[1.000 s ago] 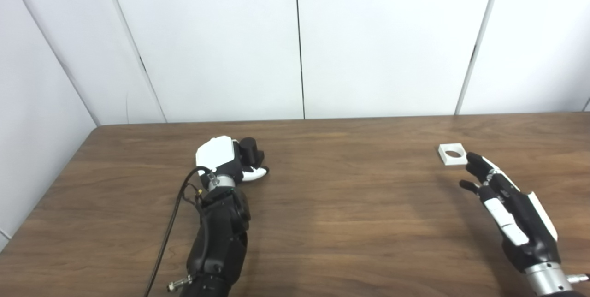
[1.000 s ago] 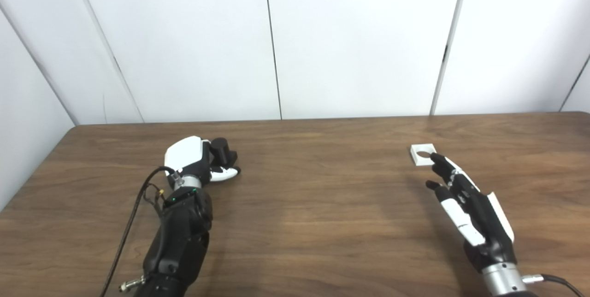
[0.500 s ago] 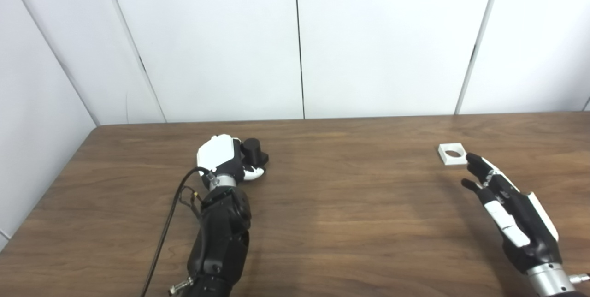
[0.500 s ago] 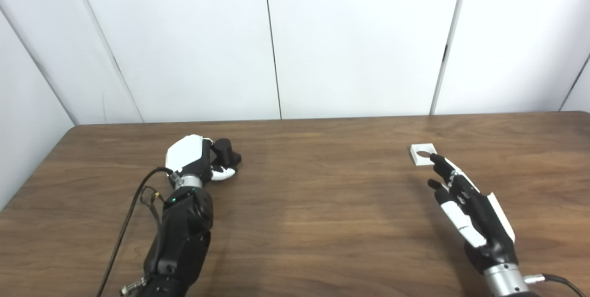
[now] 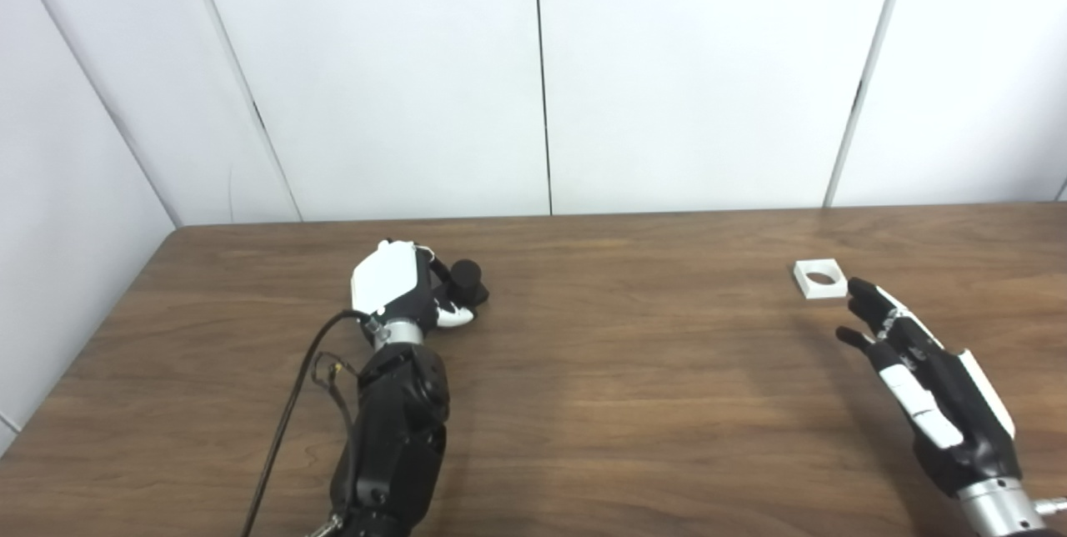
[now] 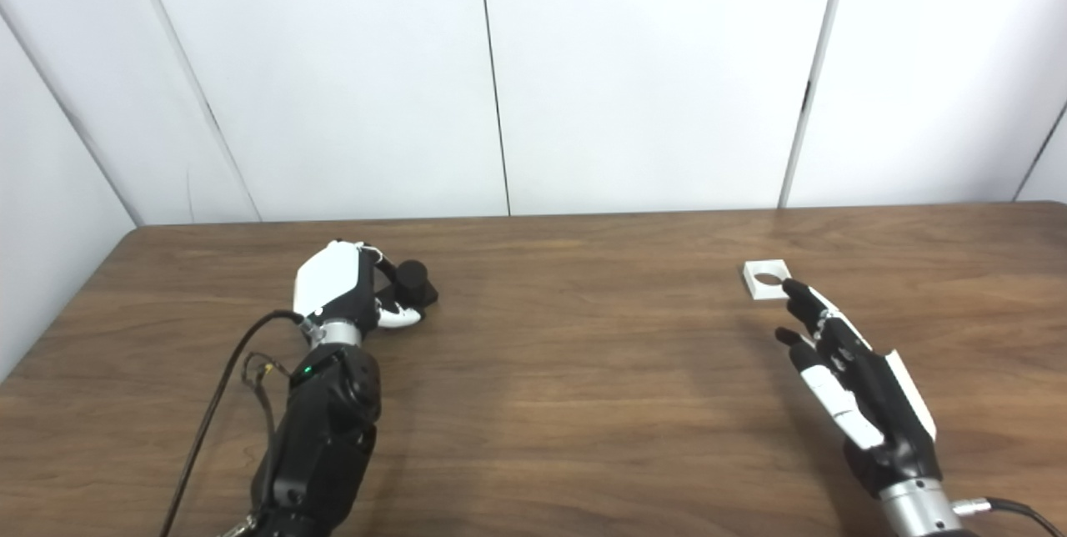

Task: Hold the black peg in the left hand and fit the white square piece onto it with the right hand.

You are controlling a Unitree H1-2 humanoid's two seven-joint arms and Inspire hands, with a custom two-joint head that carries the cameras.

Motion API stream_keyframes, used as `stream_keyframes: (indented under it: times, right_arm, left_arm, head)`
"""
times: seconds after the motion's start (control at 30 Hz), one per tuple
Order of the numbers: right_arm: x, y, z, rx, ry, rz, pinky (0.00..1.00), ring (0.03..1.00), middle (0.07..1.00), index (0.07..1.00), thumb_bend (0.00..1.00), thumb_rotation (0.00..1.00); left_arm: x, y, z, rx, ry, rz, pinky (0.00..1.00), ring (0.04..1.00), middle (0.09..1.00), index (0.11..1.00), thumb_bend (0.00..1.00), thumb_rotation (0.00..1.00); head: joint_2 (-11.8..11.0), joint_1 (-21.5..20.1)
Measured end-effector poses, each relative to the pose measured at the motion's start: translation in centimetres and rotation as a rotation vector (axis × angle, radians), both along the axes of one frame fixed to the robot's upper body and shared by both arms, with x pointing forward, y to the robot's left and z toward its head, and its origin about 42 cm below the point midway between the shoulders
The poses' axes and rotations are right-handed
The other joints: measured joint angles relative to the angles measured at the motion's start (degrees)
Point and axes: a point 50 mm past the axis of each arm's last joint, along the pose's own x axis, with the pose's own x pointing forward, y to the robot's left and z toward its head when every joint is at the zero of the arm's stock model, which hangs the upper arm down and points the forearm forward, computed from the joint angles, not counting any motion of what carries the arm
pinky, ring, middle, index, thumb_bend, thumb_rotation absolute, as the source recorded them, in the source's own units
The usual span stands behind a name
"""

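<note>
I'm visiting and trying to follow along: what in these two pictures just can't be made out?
- Both views: whether the left hand really grips the black peg; its white back hides its fingers.
- Both views: the peg's lower part, behind that hand.
- Right eye view: whether the right hand, fingers apart, touches the white square piece; fingertips overlap its near corner.
- Both arms are cut off by the bottom edge.

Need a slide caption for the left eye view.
Left hand at the black peg; open right hand just short of the white square piece on the table.

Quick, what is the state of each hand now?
Left hand: fingers around the black peg, which seems to rest on the table; closed grasp cannot be told.
Right hand: open, near the white square piece.
</note>
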Motion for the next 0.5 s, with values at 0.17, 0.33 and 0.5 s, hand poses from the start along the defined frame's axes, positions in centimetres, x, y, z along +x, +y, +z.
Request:
stream_keyframes:
  times: [0.17, 0.33, 0.5]
  right_arm:
    - [-0.1, -0.1, 0.0, -0.008, 0.006, -0.001, 0.86, 0.962, 0.947, 0.887, 0.72, 0.69]
    - [-0.2, -0.1, 0.0, -0.022, 0.013, -0.004, 0.86, 0.963, 0.951, 0.887, 0.72, 0.69]
    - [-0.1, -0.2, -0.1, -0.022, 0.023, -0.008, 0.86, 0.966, 0.953, 0.898, 0.7, 0.69]
  left_arm:
    - [-0.7, -0.1, 0.0, -0.005, -0.004, -0.017, 0.92, 0.997, 0.907, 0.492, 0.51, 0.07]
    - [-1.1, -0.4, 0.0, -0.005, -0.009, -0.028, 0.9, 0.997, 0.906, 0.489, 0.51, 0.07]
    - [-2.0, -0.7, -0.1, -0.031, -0.009, -0.042, 0.89, 0.998, 0.889, 0.491, 0.51, 0.06]
  head:
    - [0.0, -0.1]
    - [0.1, -0.3]
    - [0.2, -0.4]
